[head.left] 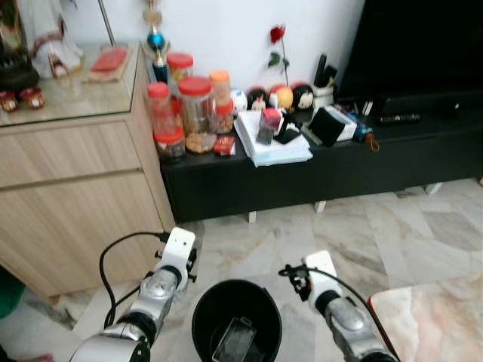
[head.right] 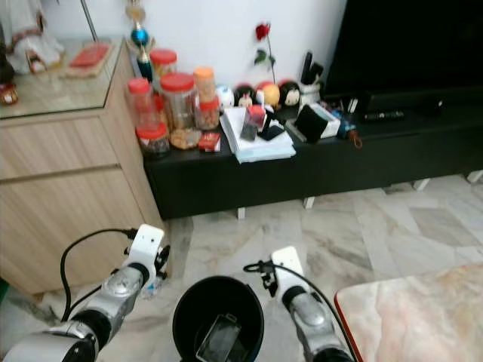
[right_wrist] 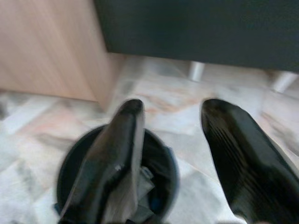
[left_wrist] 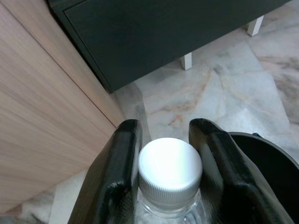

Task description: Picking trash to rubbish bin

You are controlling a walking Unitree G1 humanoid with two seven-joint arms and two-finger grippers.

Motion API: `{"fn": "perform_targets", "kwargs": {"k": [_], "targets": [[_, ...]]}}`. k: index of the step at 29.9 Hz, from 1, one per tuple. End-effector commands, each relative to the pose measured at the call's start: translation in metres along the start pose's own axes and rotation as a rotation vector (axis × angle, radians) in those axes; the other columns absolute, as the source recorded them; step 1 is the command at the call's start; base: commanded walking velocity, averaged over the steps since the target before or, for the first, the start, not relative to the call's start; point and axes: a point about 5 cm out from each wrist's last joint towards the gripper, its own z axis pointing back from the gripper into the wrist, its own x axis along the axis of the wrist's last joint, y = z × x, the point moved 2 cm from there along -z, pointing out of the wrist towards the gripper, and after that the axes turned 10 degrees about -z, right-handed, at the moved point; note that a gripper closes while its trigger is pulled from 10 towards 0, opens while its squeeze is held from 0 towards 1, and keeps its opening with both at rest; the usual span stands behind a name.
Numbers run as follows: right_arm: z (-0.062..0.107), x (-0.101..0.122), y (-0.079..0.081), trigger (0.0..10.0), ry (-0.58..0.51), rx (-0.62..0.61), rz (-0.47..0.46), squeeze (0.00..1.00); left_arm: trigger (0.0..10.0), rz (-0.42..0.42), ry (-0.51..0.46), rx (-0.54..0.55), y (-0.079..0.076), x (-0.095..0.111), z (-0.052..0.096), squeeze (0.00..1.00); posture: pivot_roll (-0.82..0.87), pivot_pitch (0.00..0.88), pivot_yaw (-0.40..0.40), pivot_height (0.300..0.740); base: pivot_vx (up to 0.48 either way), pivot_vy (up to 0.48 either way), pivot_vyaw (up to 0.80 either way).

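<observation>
Gripping a clear plastic bottle (left_wrist: 169, 186) just under its white cap (left_wrist: 170, 164), the left tool (left_wrist: 167, 154) has its two black fingers closed snugly on the neck, held just beside the black rubbish bin (head.left: 202, 315) on the side toward the wooden cabinet (head.left: 72, 188). The bottle looks light and thin-walled, probably empty, so it should crush or slip if squeezed on the body; the stiff ribbed neck below the cap is the sound place to hold it, and that is where the fingers sit. Smooth plastic may twist in the grip, so I judge a short, level carry over the rim is wanted before letting go.

The right tool (right_wrist: 170, 140) hovers near the bin on its other side, fingers spread wide apart with nothing between them.

Inside the bin lies a clear, rectangular plastic container, with room left above it. Beyond the bin, a low black TV bench (head.left: 317, 170) carries red-lidded jars (head.left: 198, 113), papers and small ornaments.
</observation>
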Motion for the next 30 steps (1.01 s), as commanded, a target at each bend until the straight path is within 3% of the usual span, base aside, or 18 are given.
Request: {"fn": "perform_targets", "kwargs": {"k": [1,16,18,23,27,30], "targets": [[-0.001,0.005,-0.001,10.0,-0.016,0.008,0.012,0.0,10.0,-0.005,-0.022,-0.011,0.0,0.006,-0.002,0.0,0.14,0.024,0.003,0.74,0.0,0.0,0.0],[0.004,0.014,0.005,10.0,-0.045,0.203,-0.004,0.0,10.0,-0.001,-0.108,-0.05,-0.008,0.027,-0.006,0.0,0.12,0.05,-0.016,0.74,0.0,0.0,0.0],[0.01,0.017,0.006,10.0,-0.05,0.288,-0.012,0.0,10.0,-0.024,-0.131,-0.059,-0.009,0.032,-0.007,0.0,0.1,0.063,-0.03,0.74,0.0,0.0,0.0],[0.012,0.015,0.005,10.0,-0.043,0.298,-0.008,0.0,10.0,-0.054,-0.155,-0.052,-0.009,0.038,-0.008,0.0,0.1,0.071,-0.037,0.74,0.0,0.0,0.0],[0.017,0.011,0.004,10.0,-0.033,0.314,-0.006,0.0,10.0,-0.16,-0.231,-0.039,-0.007,0.056,-0.01,0.0,0.09,0.086,-0.045,0.74,0.0,0.0,0.0],[0.02,0.011,0.006,10.0,-0.031,0.33,-0.009,0.0,10.0,-0.166,-0.252,-0.038,-0.006,0.065,-0.011,0.0,0.09,0.092,-0.044,0.74,0.0,0.0,0.0]]}}
